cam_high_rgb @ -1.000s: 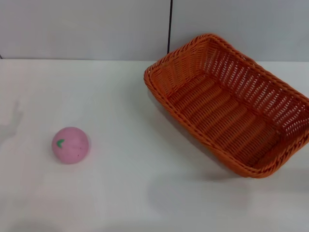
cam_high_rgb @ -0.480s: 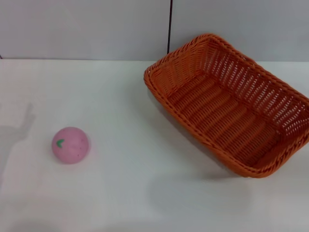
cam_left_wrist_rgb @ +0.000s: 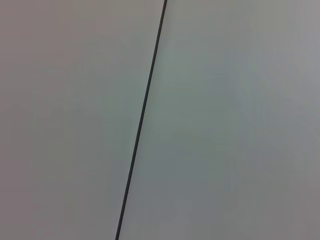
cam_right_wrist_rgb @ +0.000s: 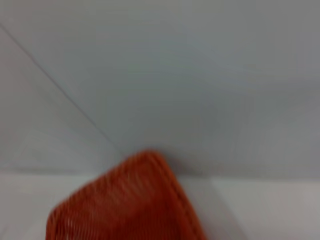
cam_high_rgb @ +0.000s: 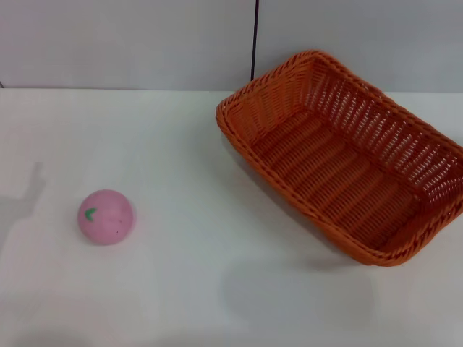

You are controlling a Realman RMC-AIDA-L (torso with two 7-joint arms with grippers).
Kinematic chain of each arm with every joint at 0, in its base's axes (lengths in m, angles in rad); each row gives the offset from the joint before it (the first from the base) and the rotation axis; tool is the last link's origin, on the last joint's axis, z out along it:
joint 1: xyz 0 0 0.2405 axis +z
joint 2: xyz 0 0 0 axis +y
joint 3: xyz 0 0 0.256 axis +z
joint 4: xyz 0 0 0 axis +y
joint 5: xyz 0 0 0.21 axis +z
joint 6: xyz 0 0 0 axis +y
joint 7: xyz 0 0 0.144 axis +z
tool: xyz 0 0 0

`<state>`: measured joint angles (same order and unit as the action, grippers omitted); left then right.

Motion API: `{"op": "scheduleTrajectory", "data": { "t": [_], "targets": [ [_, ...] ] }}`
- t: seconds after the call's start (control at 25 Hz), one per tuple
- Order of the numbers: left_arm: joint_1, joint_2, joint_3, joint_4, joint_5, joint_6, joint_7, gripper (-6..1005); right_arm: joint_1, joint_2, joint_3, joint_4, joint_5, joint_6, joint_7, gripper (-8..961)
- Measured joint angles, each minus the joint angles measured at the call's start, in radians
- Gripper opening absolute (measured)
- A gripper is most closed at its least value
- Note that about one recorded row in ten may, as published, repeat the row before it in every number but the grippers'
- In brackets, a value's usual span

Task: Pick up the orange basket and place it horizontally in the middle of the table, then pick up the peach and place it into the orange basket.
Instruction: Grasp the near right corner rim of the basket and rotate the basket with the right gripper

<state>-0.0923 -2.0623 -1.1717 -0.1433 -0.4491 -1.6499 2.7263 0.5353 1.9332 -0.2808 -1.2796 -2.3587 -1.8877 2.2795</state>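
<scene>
The orange basket (cam_high_rgb: 347,155) lies on the white table (cam_high_rgb: 202,289) at the right, set at a slant, with its far corner near the back edge and its near right end running to the frame's edge. A corner of the orange basket (cam_right_wrist_rgb: 125,205) also fills the lower part of the right wrist view. The pink peach (cam_high_rgb: 105,216) rests alone on the table at the left, its green leaf mark on its left side. Neither gripper shows in any view; only an arm's shadow falls on the table at the far left.
A grey wall with a dark vertical seam (cam_high_rgb: 254,40) stands behind the table. The left wrist view holds only that wall and its seam (cam_left_wrist_rgb: 142,120). Bare tabletop lies between the peach and the basket and along the front.
The arm shadow at the table's left edge has shifted. The basket and the peach have stayed where they were.
</scene>
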Motion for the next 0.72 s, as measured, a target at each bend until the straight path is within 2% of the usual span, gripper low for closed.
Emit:
{"op": "scheduleTrajectory", "data": {
  "t": [0.12, 0.28, 0.32, 0.44, 0.52, 0.56, 0.68, 0.72],
  "targets": [
    [0.002, 0.001, -0.001, 0.000, -0.001, -0.002, 0.000, 839, 0.082, -0.016, -0.051, 0.030, -0.129, -0.025, 0.059, 786],
    [0.001, 0.000, -0.003, 0.002, -0.003, 0.003, 0.000, 839, 0.118, -0.016, -0.214, 0.135, -0.159, 0.081, 0.135, 786],
    [0.001, 0.000, -0.003, 0.002, -0.003, 0.003, 0.000, 839, 0.122, -0.009, -0.286, 0.170, -0.159, 0.143, 0.157, 787],
    [-0.008, -0.002, -0.003, 0.022, -0.002, 0.017, 0.001, 839, 0.128, 0.003, -0.340, 0.210, -0.160, 0.211, 0.170, 787],
    [-0.008, -0.002, -0.003, 0.022, -0.002, 0.017, 0.001, 839, 0.142, 0.022, -0.369, 0.262, -0.162, 0.292, 0.170, 787],
    [-0.008, -0.002, -0.003, 0.022, -0.002, 0.017, 0.001, 839, 0.142, 0.022, -0.369, 0.262, -0.162, 0.292, 0.170, 787],
    [-0.004, 0.000, -0.005, 0.024, -0.005, 0.015, 0.001, 839, 0.147, 0.041, -0.397, 0.296, -0.157, 0.364, 0.154, 786],
    [-0.003, 0.000, -0.005, 0.024, -0.006, 0.015, 0.001, 839, 0.148, 0.055, -0.409, 0.317, -0.150, 0.409, 0.136, 786]
  ]
}}
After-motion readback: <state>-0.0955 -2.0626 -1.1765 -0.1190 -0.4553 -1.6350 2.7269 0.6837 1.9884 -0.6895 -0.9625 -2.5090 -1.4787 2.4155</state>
